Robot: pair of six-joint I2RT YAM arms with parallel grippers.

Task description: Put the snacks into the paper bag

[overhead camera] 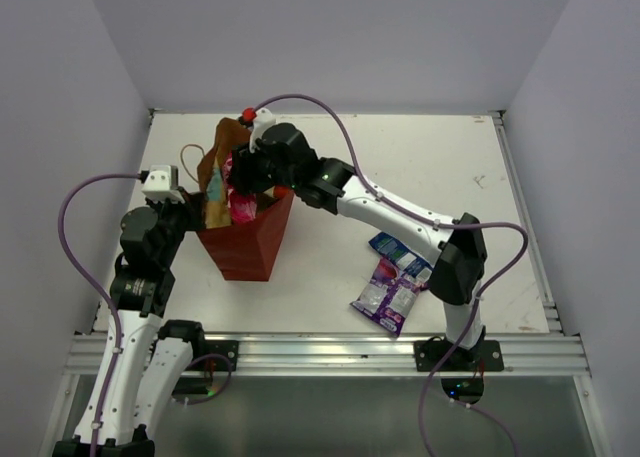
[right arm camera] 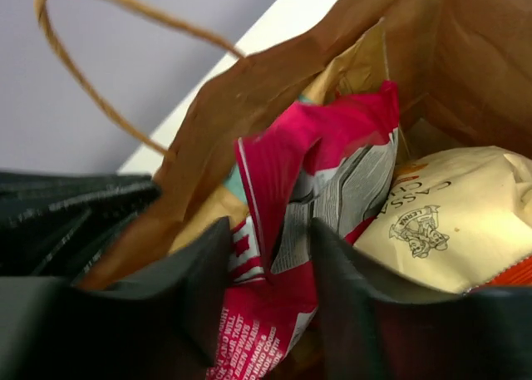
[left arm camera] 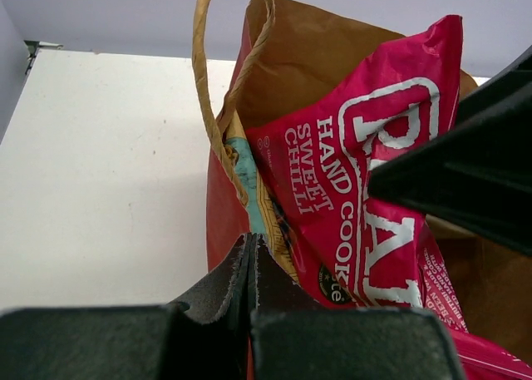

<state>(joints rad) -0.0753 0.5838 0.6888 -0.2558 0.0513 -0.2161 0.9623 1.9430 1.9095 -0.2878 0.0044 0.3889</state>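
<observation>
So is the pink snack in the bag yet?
In, mostly. The pink packet stands inside the paper bag, its top up at the bag's mouth, with the right end effector straddling it.

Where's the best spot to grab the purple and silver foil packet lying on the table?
Probably its near, left end, coming straight down from above. The purple-silver foil packet lies flat on the white table, and that end is bare, while its far end meets the blue-white foil packet under the right arm.
</observation>
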